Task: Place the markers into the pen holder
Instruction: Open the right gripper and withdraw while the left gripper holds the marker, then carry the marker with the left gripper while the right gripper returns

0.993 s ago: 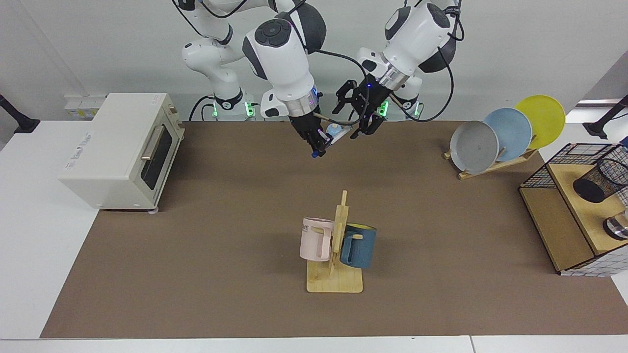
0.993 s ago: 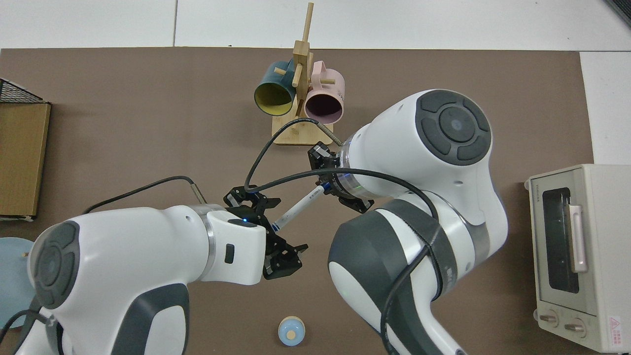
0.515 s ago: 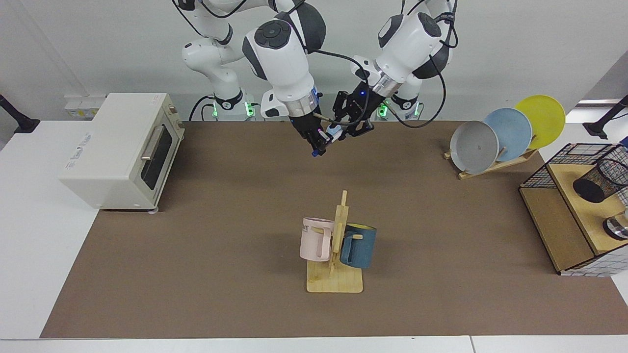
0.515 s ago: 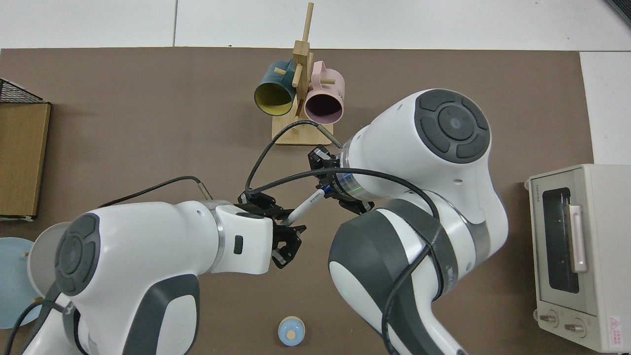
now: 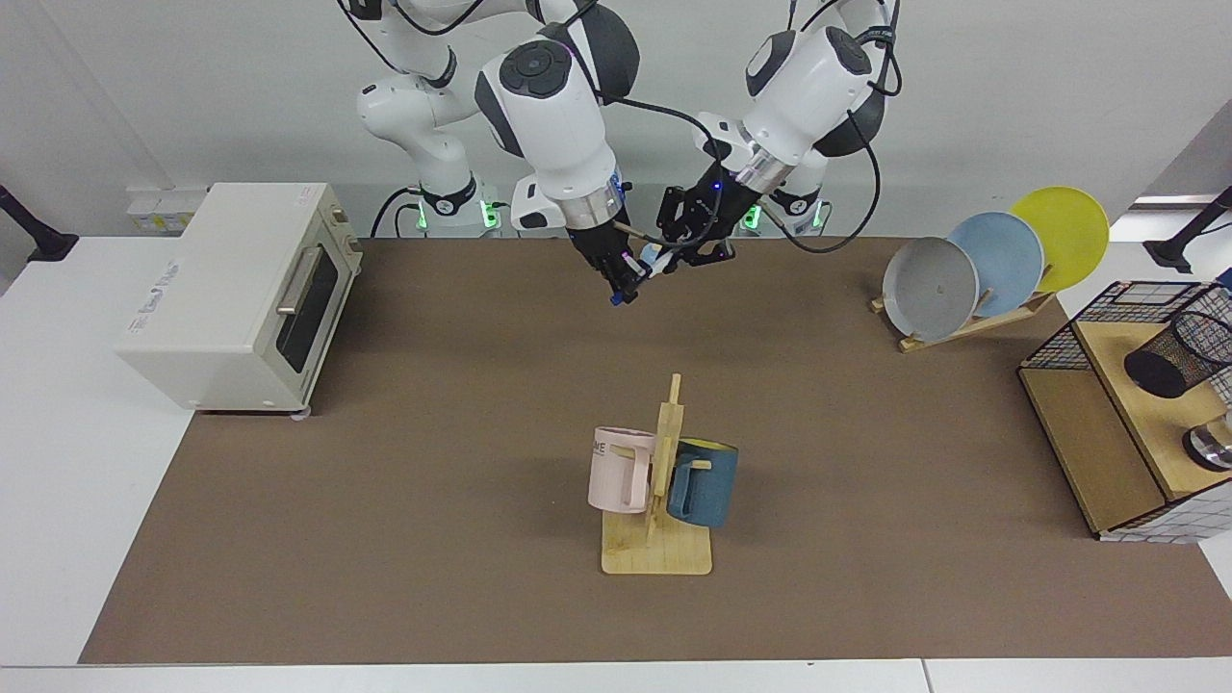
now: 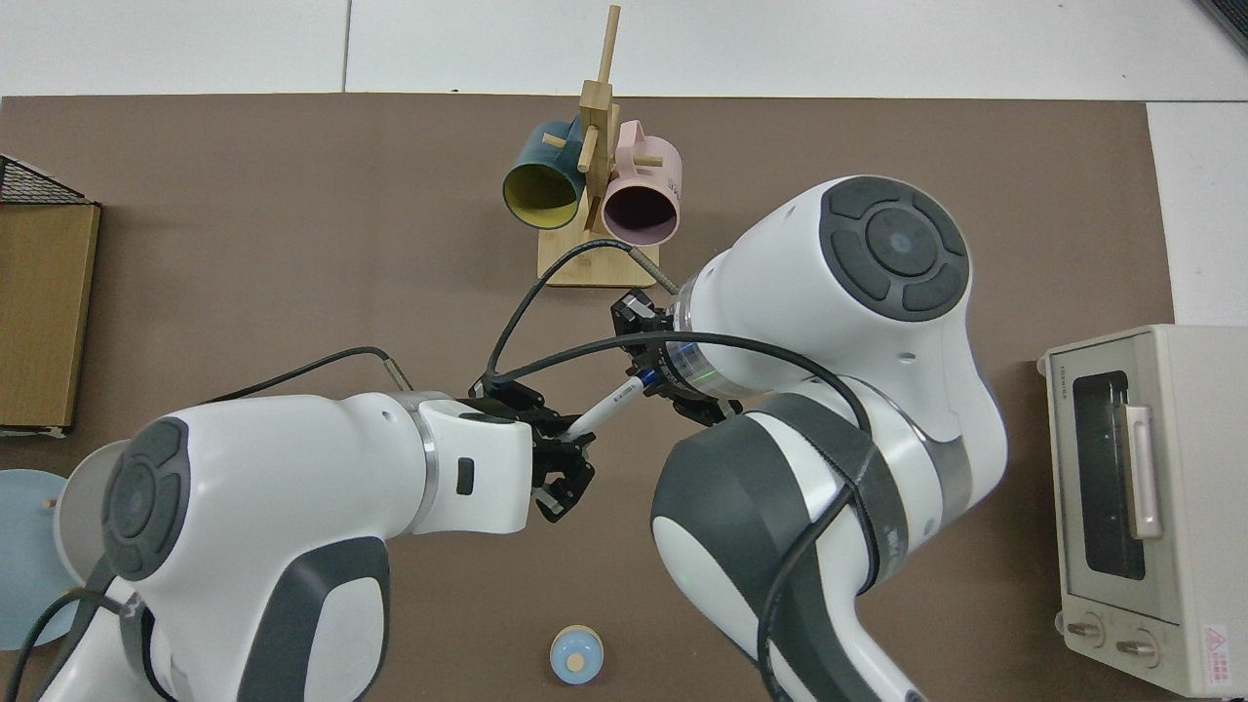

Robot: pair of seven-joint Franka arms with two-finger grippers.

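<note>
Both arms met in mid-air over the far side of the brown mat point(image 5: 404, 539), well behind the wooden mug tree point(image 5: 664, 481) with its pink mug point(image 5: 619, 469) and blue mug point(image 5: 704, 481). The marker point(image 6: 606, 409) hung between the two grippers, clear of the mat: a slim white barrel with small dark print along it and a dark blue end, lying at a slant from one gripper to the other. The right gripper point(image 5: 621, 274), reaching down from the arm on the toaster-oven side, was clamped on the blue end of the marker. The left gripper point(image 6: 568, 450), coming in from the plate-rack side, had its fingers closed around the other, white end of the barrel, so both held the marker at once. In the facing view only a short pale stretch of the marker point(image 5: 653, 262) showed between the dark fingers. The pen holder point(image 5: 1176, 354), a black wire-mesh cup, sat tilted on the wooden shelf point(image 5: 1116, 423) at the far edge of the table, well apart from the marker. A cream toaster oven point(image 5: 241, 294) stood at the opposite end, and grey, blue and yellow plates point(image 5: 996, 260) leaned in their rack near the shelf.
</note>
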